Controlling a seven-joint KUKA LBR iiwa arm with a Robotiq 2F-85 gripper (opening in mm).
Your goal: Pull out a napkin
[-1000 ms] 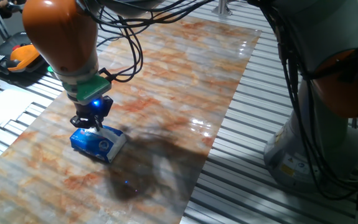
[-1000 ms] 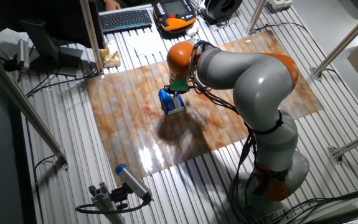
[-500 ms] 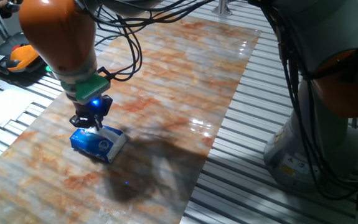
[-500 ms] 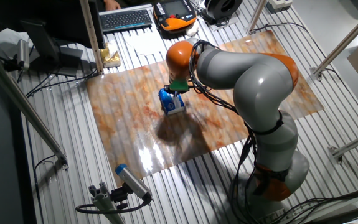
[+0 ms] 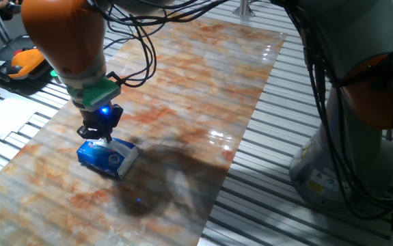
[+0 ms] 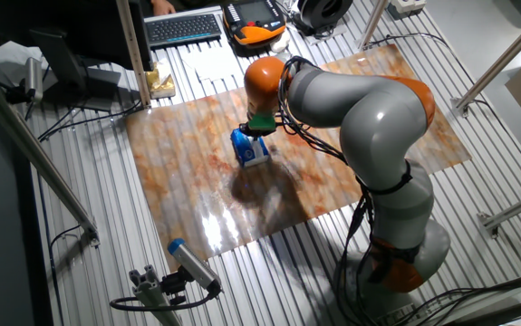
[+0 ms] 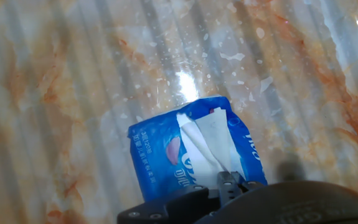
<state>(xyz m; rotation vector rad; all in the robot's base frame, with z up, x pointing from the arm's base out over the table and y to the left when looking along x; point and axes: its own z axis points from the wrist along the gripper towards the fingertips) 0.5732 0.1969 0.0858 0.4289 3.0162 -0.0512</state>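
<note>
One packet: a blue-and-white tissue packet (image 5: 107,156) lies flat on the marbled table (image 5: 203,96), toward the near-left part of the slab, slit facing up.
Napkin: the napkin (image 7: 211,144) shows as a white fold poking through the packet's opening; most of it is inside the packet, and only a tongue of it is free.
Fingers: the gripper (image 5: 98,134) stands straight over the packet, tips just above the slit. In the hand view the fingers (image 7: 227,182) look drawn close together right at the lower end of the white fold. I'd say they are pinched on the napkin, though the tips are partly cut off by the frame, so I can't be fully sure.
Change: compared with a second ago the gripper has closed but has not lifted; the packet itself has not shifted on the table.
Meaning: that looks to me like the grip just closing before the pull, with the sheet still to be drawn out.
Risk: the packet is light and nothing holds it down, so it may rise with the napkin rather than let it slide free.
Elsewhere: a keyboard (image 6: 184,28) and an orange-and-black handset (image 6: 255,16) sit well apart, beyond the slab.
</note>
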